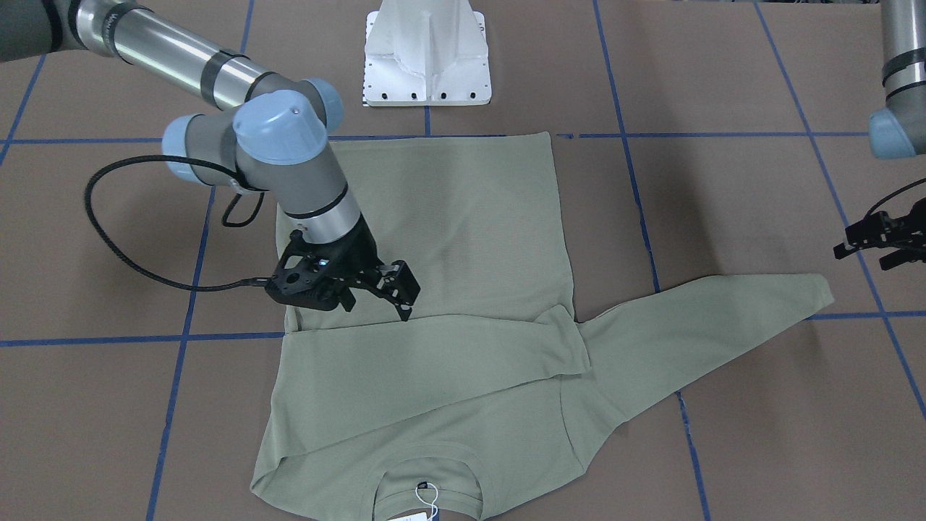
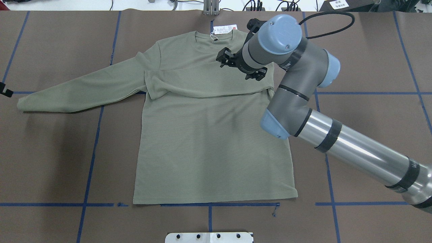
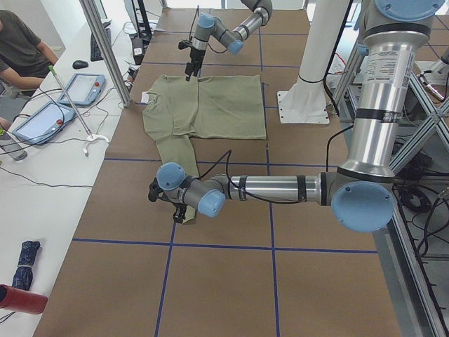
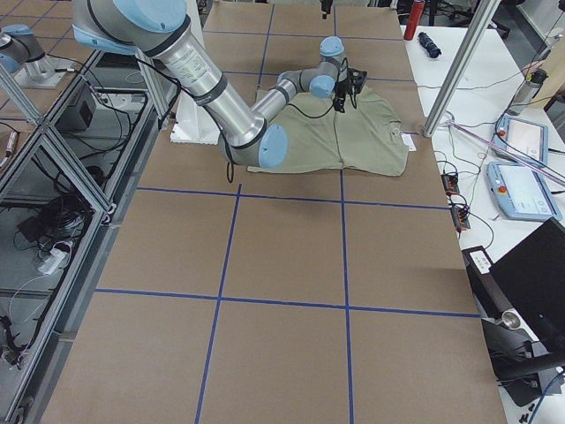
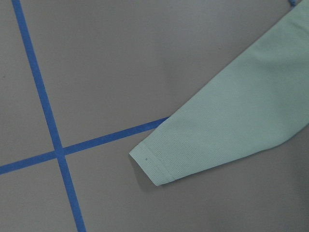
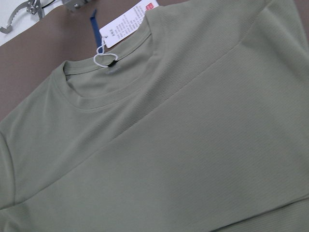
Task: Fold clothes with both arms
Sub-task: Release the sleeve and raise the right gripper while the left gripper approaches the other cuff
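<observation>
The sage-green shirt [image 1: 463, 239] lies flat on the brown table, neckline and white hang tag [image 2: 224, 29] at the far edge. One sleeve [image 2: 202, 84] is folded across the chest. The other sleeve [image 2: 77, 91] stretches out to my left. My right gripper [image 1: 377, 307] hovers open and empty over the folded sleeve, also shown in the overhead view [image 2: 238, 67]. Its wrist view shows the neckline and tag [image 6: 128, 21]. My left gripper [image 1: 864, 255] looks open and empty just beyond the outstretched sleeve's cuff [image 5: 159, 169].
The white pedestal base [image 1: 427, 58] stands at the robot's side of the table, behind the shirt's hem. Blue tape lines [image 2: 98, 141] cross the brown table. A seated operator [image 3: 21, 42] and tablets [image 3: 42, 119] are at a side table beyond the collar.
</observation>
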Available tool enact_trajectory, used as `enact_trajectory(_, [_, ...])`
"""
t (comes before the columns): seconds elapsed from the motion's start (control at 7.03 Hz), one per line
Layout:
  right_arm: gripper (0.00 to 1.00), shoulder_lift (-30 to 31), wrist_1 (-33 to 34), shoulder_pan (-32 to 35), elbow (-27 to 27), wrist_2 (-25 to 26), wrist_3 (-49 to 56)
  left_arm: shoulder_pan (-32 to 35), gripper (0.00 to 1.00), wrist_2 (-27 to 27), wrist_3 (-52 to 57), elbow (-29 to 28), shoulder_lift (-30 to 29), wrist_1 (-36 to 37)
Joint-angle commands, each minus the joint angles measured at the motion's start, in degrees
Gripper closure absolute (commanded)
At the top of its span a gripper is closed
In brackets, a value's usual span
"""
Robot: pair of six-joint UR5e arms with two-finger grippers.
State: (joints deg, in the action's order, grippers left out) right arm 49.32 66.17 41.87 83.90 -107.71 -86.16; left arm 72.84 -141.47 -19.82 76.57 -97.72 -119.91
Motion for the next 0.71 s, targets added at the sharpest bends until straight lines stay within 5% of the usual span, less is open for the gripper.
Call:
enact_trajectory(0.0, [0.01,5.9,-0.1,1.9,4.9,-2.2,2.7,-2.7,0.12,2.3,-2.9,-5.4,-3.1,-1.7])
enact_trajectory(0.57, [0.01,7.8,0.0,2.0,6.7,-1.7,2.7,-2.8,0.22,2.3,-2.9,-14.2,-6.6,-5.7])
